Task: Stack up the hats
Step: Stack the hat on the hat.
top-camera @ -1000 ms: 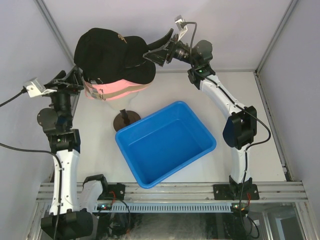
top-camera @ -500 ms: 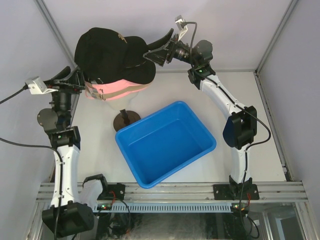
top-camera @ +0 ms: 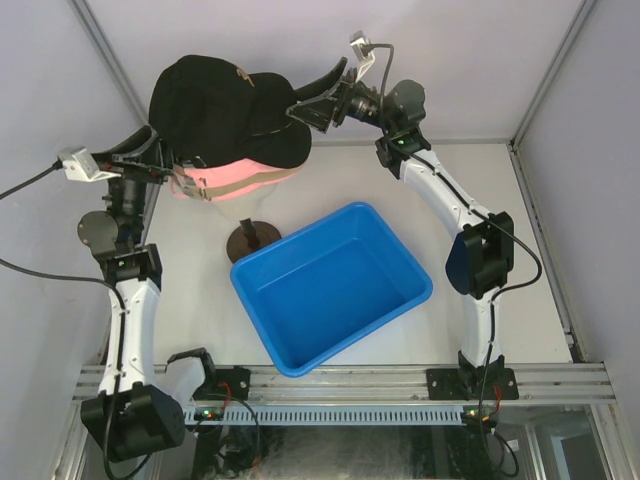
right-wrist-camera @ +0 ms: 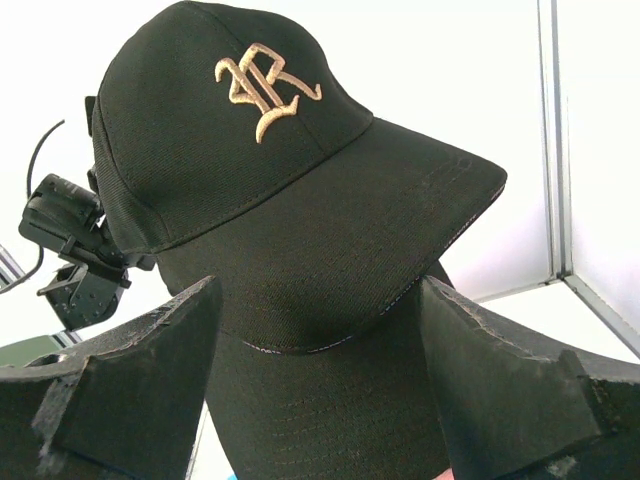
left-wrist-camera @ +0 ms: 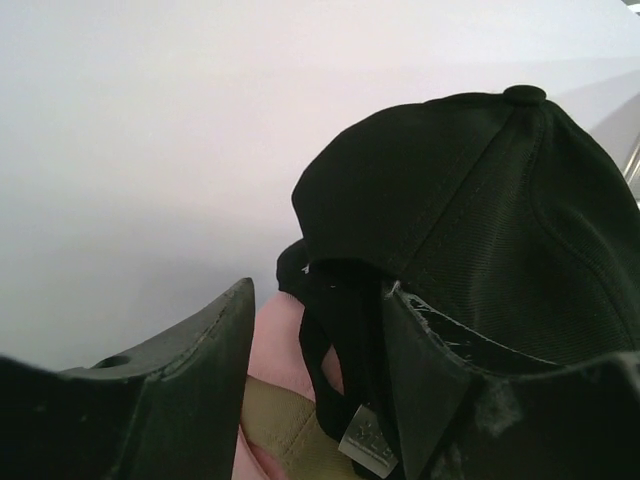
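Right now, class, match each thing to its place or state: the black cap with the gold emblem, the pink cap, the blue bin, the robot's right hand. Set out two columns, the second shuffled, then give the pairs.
Column one
1. black cap with the gold emblem
2. pink cap
3. blue bin
4. right hand

Column two
A. holds nothing
B. open, fingers either side of a brim
C. top of the stack
D. low in the stack, under black fabric

Pairs: 1-C, 2-D, 3-A, 4-B
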Motion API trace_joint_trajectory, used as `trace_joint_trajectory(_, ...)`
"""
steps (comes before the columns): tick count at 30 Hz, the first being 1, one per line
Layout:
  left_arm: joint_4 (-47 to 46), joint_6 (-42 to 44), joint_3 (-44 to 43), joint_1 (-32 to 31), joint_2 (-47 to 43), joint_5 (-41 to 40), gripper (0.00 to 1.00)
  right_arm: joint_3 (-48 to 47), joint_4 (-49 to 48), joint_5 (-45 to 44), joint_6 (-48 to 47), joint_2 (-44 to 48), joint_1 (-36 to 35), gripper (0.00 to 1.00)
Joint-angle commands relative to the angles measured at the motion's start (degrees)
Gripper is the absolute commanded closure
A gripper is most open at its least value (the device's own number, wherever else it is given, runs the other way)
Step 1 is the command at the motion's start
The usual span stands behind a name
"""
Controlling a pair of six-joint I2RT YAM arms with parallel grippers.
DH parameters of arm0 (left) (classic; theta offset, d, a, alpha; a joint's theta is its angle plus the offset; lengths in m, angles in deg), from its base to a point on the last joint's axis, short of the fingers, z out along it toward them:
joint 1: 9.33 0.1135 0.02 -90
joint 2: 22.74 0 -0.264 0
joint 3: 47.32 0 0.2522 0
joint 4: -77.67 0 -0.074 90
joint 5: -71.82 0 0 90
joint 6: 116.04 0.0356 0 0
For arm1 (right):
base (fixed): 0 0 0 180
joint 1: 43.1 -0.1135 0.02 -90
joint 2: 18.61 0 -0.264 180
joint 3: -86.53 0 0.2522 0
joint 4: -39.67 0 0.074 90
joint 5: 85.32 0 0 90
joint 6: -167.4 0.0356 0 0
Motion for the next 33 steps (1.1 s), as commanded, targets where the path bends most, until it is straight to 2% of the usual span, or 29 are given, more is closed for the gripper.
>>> trace_joint_trajectory(1,-6.81,-2.03,-2.99,0.46,1.61,3.88,0.47,-1.52,-0.73,0.33,0.11,2.63,-0.07,0.23)
trace_joint_trajectory(8,-9.11,-2.07,-5.35,0.55,3.39,6.16,0.79,-2.02,-0.15,0.36,0.11,2.38,-0.12,0.23)
trace_joint_trajectory(10,-9.47,-1.71,-5.26,0.57,3.00,5.69,0.83,-2.19,-0.16,0.36,0.11,2.23,-0.03,0.23)
trace_joint_trajectory(23,-4.13,4.88,-8.18,0.50,-0.23,5.08,0.93,-3.08,-0.41,0.34,0.11,2.05,-0.01,0.23)
trace_joint_trajectory(33,9.16,15.32,-12.93,-0.04,-2.25,3.33,0.98,-4.86,1.20,0.28,0.11,1.38,-0.42,0.23)
